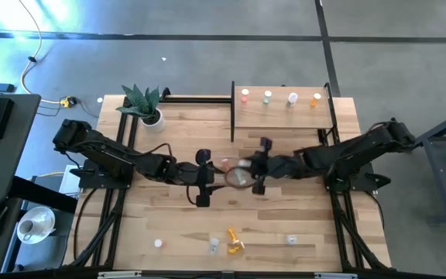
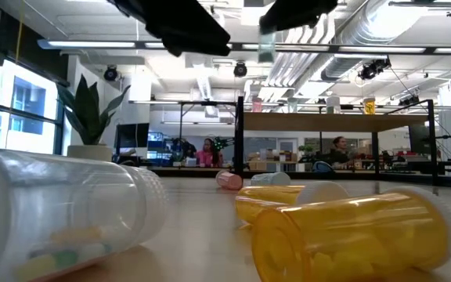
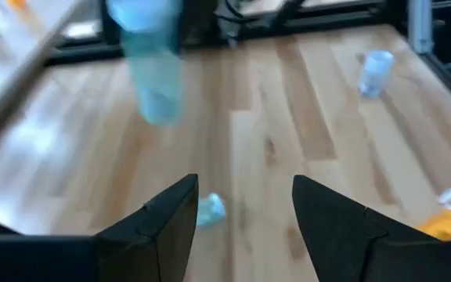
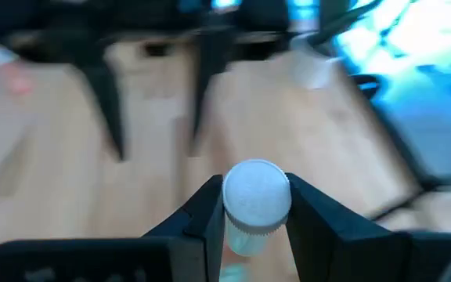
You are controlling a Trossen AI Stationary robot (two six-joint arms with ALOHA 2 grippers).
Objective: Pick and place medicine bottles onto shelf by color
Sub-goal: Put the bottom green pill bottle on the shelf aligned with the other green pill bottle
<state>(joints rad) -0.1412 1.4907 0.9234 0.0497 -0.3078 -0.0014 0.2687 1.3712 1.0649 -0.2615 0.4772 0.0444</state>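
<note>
A small teal white-capped medicine bottle (image 4: 255, 205) is being clamped by the right pincer (image 4: 254, 215) above the table's (image 1: 300, 225) middle; the left pincer (image 3: 243, 205) is being held apart beside it.

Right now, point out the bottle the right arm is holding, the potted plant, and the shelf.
bottle (image 4: 257, 196): right wrist view, on its white cap.
potted plant (image 1: 143, 101): high view, on the leaves.
shelf (image 1: 281, 120): high view, on bare board.

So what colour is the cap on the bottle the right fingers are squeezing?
White round cap, clearest in the right wrist view.
</note>
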